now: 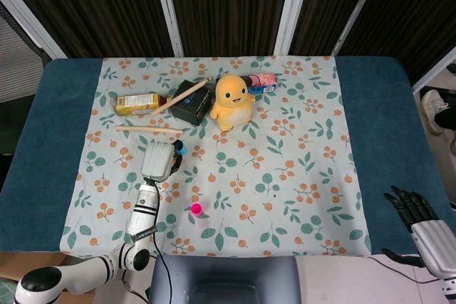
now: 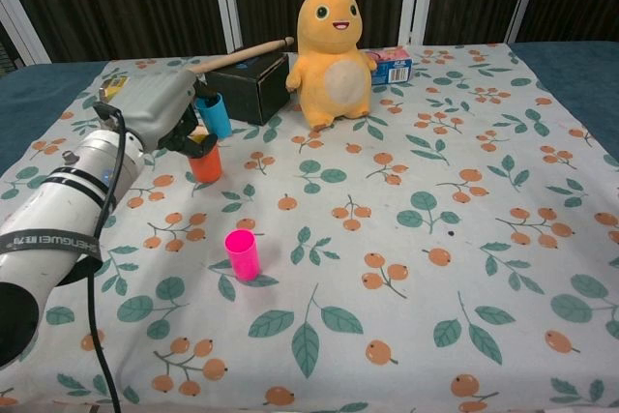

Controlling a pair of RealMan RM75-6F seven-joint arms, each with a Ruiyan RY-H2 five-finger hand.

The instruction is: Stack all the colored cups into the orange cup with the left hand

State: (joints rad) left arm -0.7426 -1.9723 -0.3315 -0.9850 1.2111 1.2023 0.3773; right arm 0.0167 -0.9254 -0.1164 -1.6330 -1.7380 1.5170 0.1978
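Observation:
My left hand (image 2: 160,108) (image 1: 159,159) holds a blue cup (image 2: 214,114) (image 1: 180,148) just above and slightly behind the orange cup (image 2: 204,162), which stands on the floral cloth and is mostly hidden under the hand in the head view. A pink cup (image 2: 242,253) (image 1: 196,209) stands upright nearer the front edge. My right hand (image 1: 427,227) is held up with fingers spread, holding nothing, at the table's front right corner, seen only in the head view.
Behind the cups stand a black box (image 2: 249,86) with a wooden stick (image 2: 242,53) across it, a yellow plush toy (image 2: 332,55), a yellow packet (image 1: 135,103), another stick (image 1: 149,129) and a small carton (image 2: 392,65). The cloth (image 2: 435,239) spreads right.

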